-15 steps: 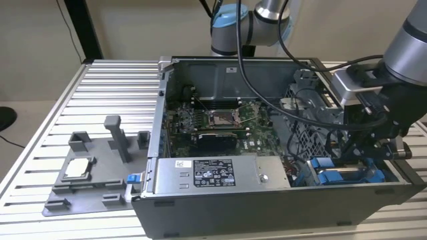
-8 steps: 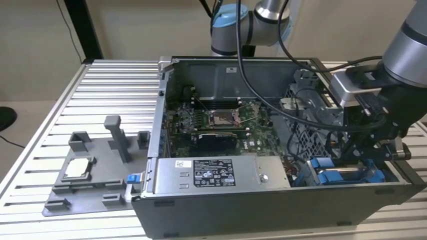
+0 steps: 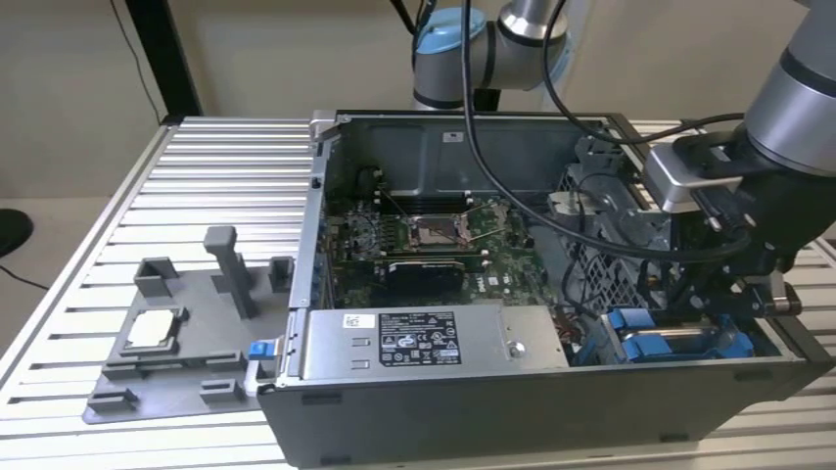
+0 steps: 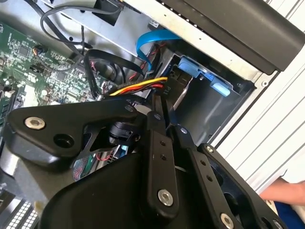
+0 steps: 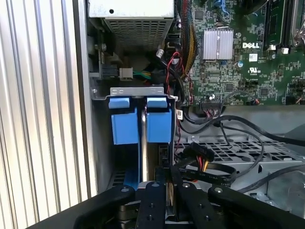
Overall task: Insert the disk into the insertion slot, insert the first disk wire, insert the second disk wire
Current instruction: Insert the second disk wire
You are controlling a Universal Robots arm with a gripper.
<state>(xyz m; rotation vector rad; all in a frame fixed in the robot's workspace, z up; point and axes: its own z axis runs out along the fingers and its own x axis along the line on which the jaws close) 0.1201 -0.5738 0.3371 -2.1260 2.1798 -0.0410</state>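
Gripper [image 5: 167, 188]: I see the fingers pinched together, seemingly on a black connector with coloured wires [image 5: 202, 164].
Disk [image 5: 143, 125]: seated in the insertion slot [image 5: 102, 143], directly ahead of the fingers.

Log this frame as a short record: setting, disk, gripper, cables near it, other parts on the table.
setting: open computer case on a slatted metal table
disk: blue carrier seated in the insertion slot at the case corner
gripper: gripper low over the slot's end, fingers nearly together
cables: yellow-red-black power lead and blue flat cable beside the bay
other: grey power-supply box; grey fixture tray outside the case
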